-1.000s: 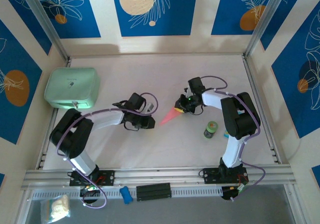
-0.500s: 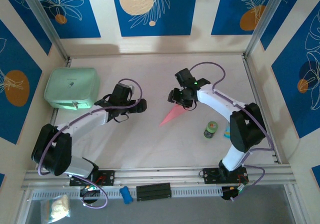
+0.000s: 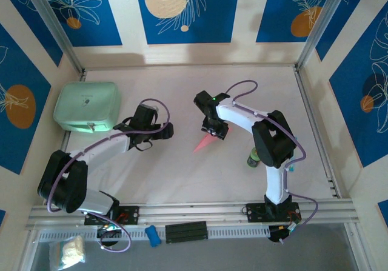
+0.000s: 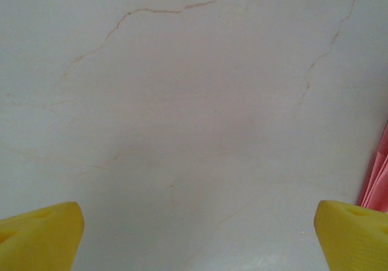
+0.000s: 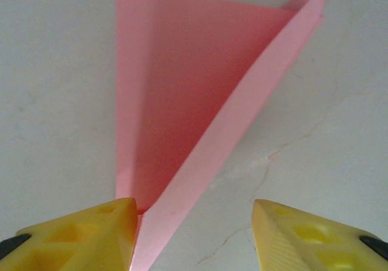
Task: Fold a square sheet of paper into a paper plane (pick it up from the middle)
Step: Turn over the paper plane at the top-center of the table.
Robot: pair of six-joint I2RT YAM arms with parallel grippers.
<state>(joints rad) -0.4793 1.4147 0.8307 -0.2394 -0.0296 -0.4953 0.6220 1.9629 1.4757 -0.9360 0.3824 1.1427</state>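
Observation:
The square sheet of paper lies on the table folded into the pink paper plane point(image 3: 202, 144), a narrow dart with a centre crease. In the right wrist view the paper plane point(image 5: 182, 101) spreads wide at the top and narrows toward my fingers. My right gripper point(image 5: 194, 222) is open just over its narrow part; the left finger point(image 5: 91, 234) touches the paper's edge and the right finger stands apart on bare table. From above, the right gripper point(image 3: 215, 131) sits over the plane's back end. My left gripper point(image 3: 166, 130) is wide open and holds nothing, left of the plane, whose pink edge point(image 4: 379, 174) shows beside it.
A mint-green rounded case point(image 3: 86, 106) stands at the far left. A small green can point(image 3: 255, 157) sits by the right arm's elbow. Metal frame posts and patterned walls close in the table.
Both grippers opened. The left arm drew back leftward from the plane. The right gripper turned and still sits over the plane, which lies loose on the table.

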